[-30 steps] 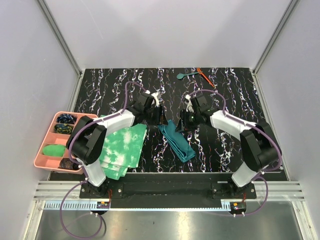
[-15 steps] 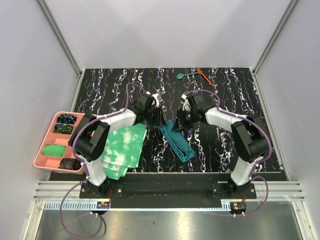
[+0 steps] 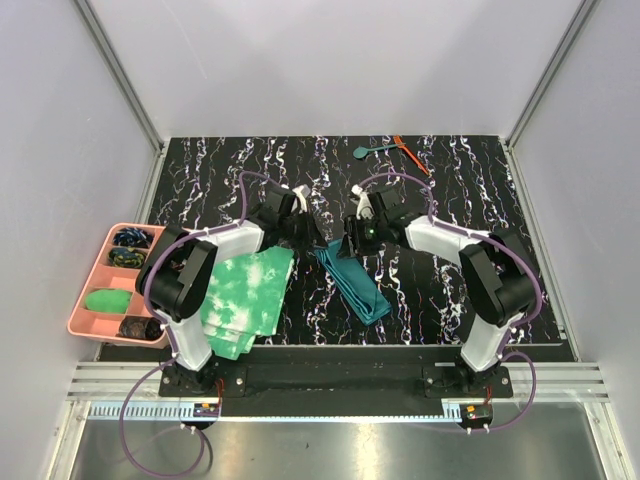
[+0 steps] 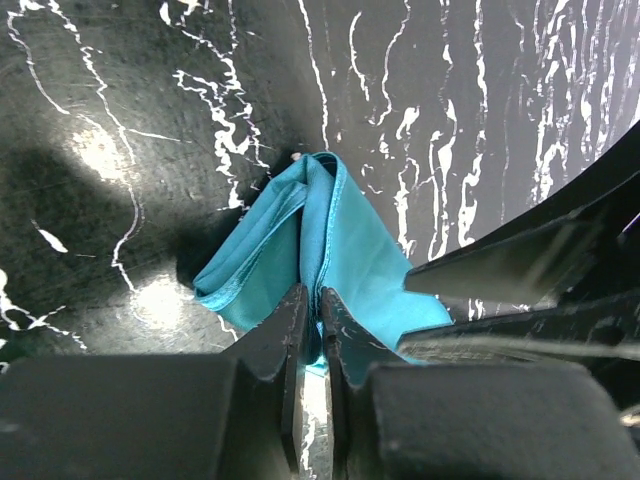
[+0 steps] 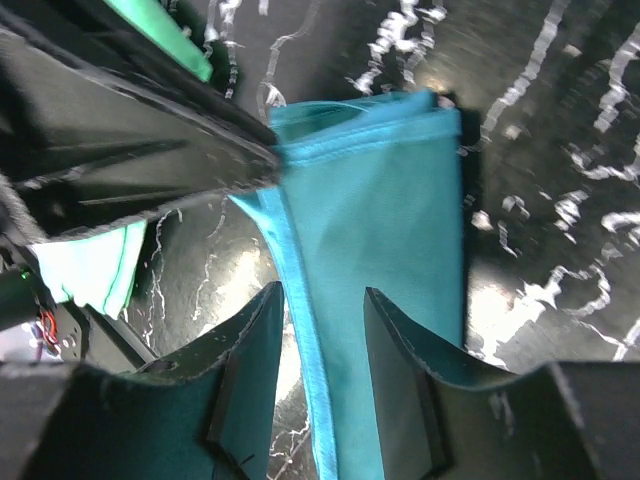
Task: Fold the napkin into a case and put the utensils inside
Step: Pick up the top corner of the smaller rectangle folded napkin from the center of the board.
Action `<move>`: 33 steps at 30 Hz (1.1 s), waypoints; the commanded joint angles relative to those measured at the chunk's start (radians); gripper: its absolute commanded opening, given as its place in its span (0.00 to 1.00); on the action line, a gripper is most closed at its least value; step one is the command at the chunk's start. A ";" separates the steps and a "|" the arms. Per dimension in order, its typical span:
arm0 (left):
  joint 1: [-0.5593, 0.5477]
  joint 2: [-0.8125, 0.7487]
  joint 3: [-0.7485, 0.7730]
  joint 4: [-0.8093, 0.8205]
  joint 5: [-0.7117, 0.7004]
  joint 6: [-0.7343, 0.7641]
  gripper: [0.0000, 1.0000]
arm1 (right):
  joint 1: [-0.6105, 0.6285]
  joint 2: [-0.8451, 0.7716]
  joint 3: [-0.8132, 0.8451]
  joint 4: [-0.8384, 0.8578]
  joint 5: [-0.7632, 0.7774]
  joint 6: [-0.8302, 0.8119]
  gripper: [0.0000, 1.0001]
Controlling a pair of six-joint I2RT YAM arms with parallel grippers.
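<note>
Far end of case [image 3: 357, 282]: crowded by left gripper [image 3: 318, 238] and right gripper [image 3: 346, 243], close together.
Left of case: tie-dye cloths [image 3: 245, 300], then pink tray [image 3: 84, 290].
Right of case: bare table [image 3: 470, 190].
Beyond case: open up to utensils [image 3: 363, 152].

Soft matt teal cloth in the napkin [image 5: 390, 200], fine weave, stitched hem along the edges. Glossy black table [image 3: 480, 190], veined white like marble, smooth, with lamp glare. Matt mottled green-and-white cloths [image 3: 245, 300] at near left. Smooth pink plastic tray [image 3: 86, 287] at left. Far off, teal plastic spoon [image 3: 364, 152] and orange plastic stick [image 3: 410, 156]. Matt black plastic on the right gripper [image 5: 322, 293].
</note>
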 commanded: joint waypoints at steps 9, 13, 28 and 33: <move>0.010 -0.102 -0.073 0.058 0.022 -0.019 0.43 | 0.040 0.099 0.134 0.049 -0.036 -0.076 0.44; 0.016 -0.114 -0.090 0.051 0.017 -0.024 0.40 | 0.060 0.117 0.140 0.052 -0.035 -0.079 0.44; 0.036 -0.106 -0.122 0.106 0.014 -0.068 0.14 | 0.078 0.165 0.144 0.068 -0.052 -0.085 0.40; 0.039 -0.106 -0.129 0.124 0.012 -0.084 0.12 | 0.078 0.171 0.141 0.072 -0.049 -0.087 0.33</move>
